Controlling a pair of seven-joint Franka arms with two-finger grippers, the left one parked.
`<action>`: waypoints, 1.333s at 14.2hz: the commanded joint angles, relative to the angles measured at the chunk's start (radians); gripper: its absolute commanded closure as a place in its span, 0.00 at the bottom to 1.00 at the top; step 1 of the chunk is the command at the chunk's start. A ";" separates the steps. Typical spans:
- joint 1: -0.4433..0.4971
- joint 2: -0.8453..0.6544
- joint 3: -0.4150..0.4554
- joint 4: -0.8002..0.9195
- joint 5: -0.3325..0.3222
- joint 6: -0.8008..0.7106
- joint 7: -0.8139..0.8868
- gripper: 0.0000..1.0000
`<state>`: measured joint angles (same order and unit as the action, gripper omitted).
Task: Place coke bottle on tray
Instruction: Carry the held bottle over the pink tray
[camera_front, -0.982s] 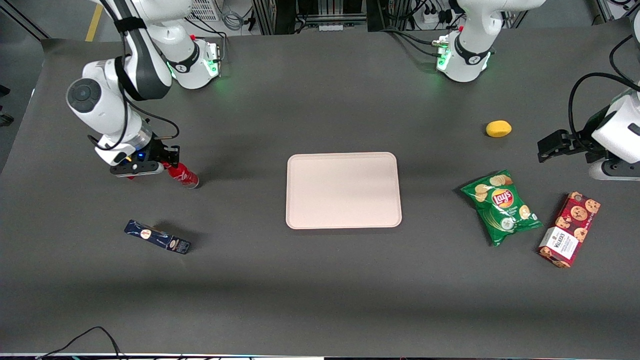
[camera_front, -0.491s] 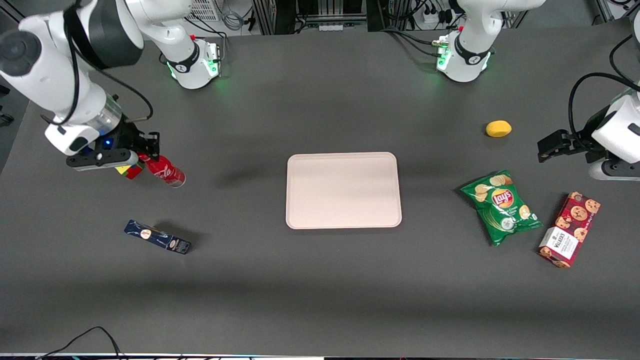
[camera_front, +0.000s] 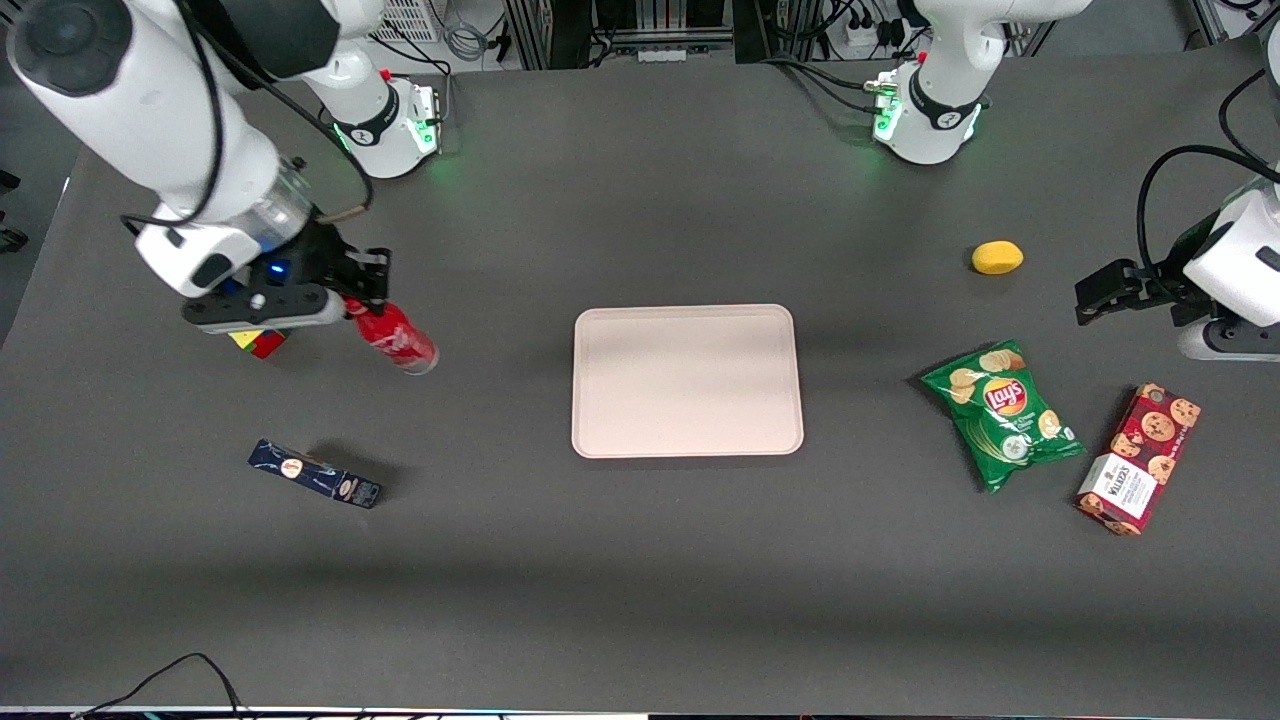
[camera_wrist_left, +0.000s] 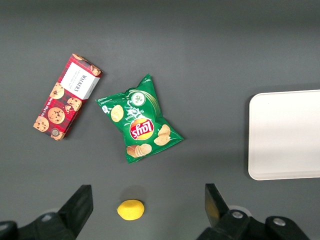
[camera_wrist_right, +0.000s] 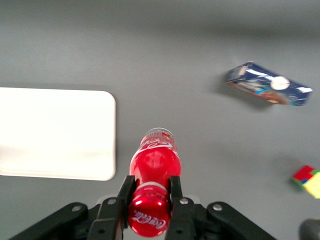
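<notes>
My right gripper is shut on the neck of the red coke bottle and holds it lifted above the table, base tilted toward the tray. In the right wrist view the gripper clamps the bottle just below its red cap. The pale pink tray lies flat in the middle of the table, some way off from the bottle toward the parked arm's end. It also shows in the right wrist view and the left wrist view.
A dark blue oblong box lies nearer the front camera than the bottle. A coloured cube sits under the gripper body. A yellow lemon, a green chips bag and a red cookie box lie toward the parked arm's end.
The gripper lifted the bottle off the table, then carried it toward the tray. The coloured cube came into sight beneath the gripper.
</notes>
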<state>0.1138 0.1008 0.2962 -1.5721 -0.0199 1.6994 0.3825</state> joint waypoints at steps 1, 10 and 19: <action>0.073 0.212 0.055 0.229 -0.003 -0.043 0.204 1.00; 0.282 0.489 0.057 0.342 -0.115 0.091 0.496 1.00; 0.282 0.571 0.057 0.204 -0.158 0.282 0.512 1.00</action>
<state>0.3931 0.6852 0.3469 -1.3284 -0.1475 1.9413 0.8559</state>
